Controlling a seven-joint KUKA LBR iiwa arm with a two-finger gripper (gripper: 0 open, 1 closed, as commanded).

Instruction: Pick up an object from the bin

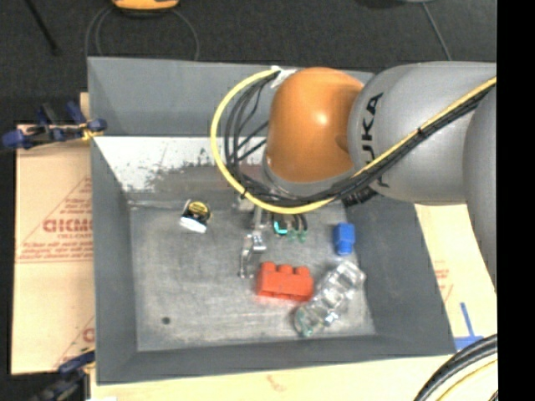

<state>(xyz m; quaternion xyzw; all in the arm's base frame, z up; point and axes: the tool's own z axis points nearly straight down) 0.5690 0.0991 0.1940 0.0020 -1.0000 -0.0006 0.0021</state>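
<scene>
Just beside the red toy brick (284, 281), at its left end, we see the gripper (250, 257) low in the bin (117, 307); whether its claw is apart or together we cannot tell; nothing shows clamped in it, so we judge grasping and lifting still ahead; right of the brick lie crumpled clear plastic (330, 299) and a small blue block (343, 239).
</scene>
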